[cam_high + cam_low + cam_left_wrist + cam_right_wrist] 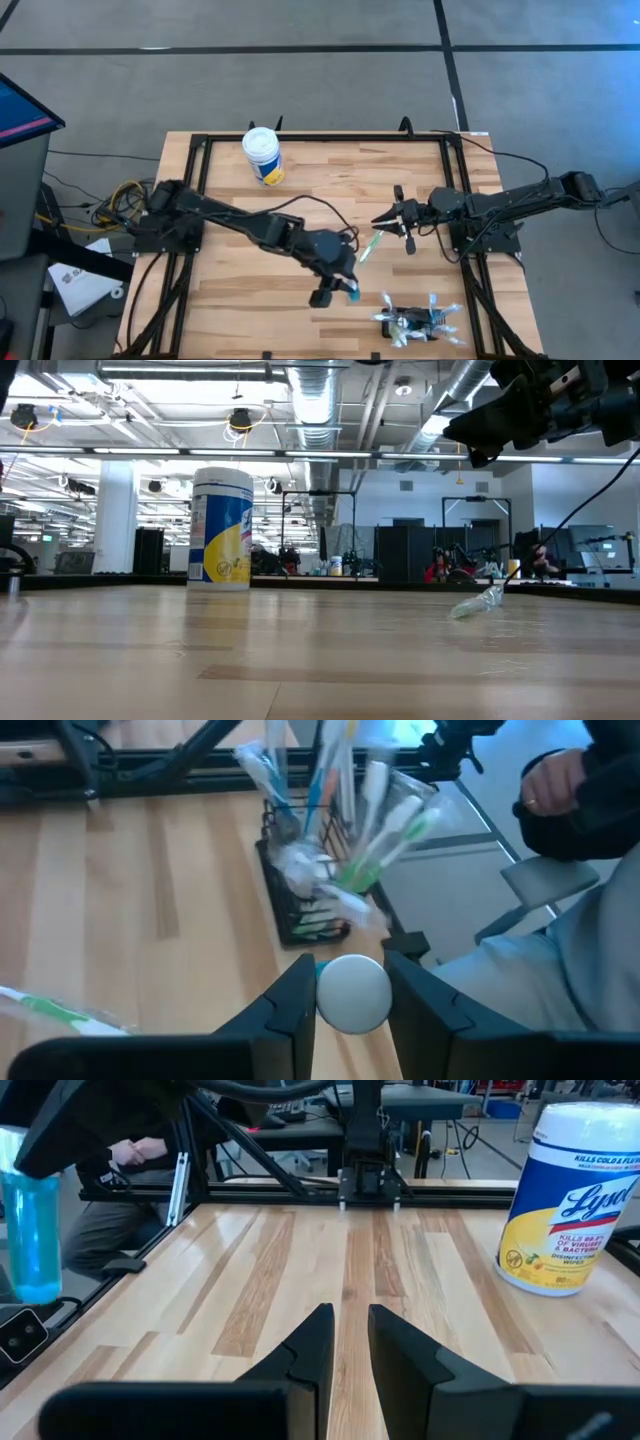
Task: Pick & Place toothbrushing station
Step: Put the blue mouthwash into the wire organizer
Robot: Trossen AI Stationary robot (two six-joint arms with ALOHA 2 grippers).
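- Left gripper (337, 291) hovers near the worktop's (230, 270) front edge, its fingers (290, 1010) gripping a bottle of blue liquid (352, 992) by its white end
- Toothbrushing station (415, 324) sits just beyond, crowded with brushes; a careless insertion could topple it
- Right gripper (400, 218) — empty, fingers slightly apart — waits mid-worktop

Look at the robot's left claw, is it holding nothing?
No, the left claw has a round white-ended thing pinched between its fingers, close to the toothbrushing station full of toothbrushes.
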